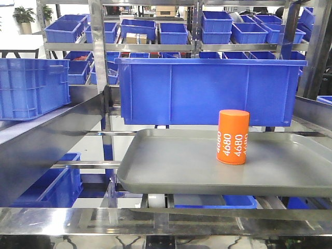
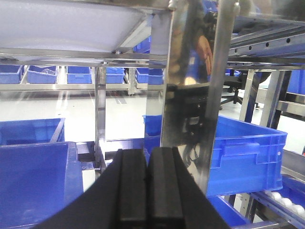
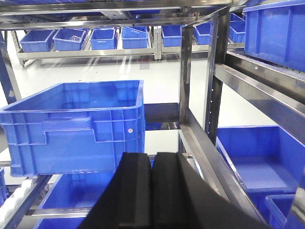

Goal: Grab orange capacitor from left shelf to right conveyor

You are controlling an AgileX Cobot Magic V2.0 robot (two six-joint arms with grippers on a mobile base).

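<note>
The orange capacitor (image 1: pixel 232 137) stands upright on the grey metal tray (image 1: pixel 176 166) of the left shelf (image 1: pixel 98 67), toward the tray's right side, with white "4680" on its side. No gripper shows in the front view. My left gripper (image 2: pixel 147 157) shows only in the left wrist view, jaws pressed together and empty, pointing at a steel shelf post (image 2: pixel 188 95). My right gripper (image 3: pixel 151 160) shows only in the right wrist view, jaws together and empty. The capacitor is in neither wrist view. The right conveyor is out of view.
A large blue bin (image 1: pixel 207 88) hangs just behind the tray. More blue bins (image 1: pixel 67 28) fill racks behind. A slanted steel rail (image 1: pixel 46 140) runs at the left. A blue crate (image 3: pixel 76 126) on rollers and a steel frame (image 3: pixel 209 86) face the right gripper.
</note>
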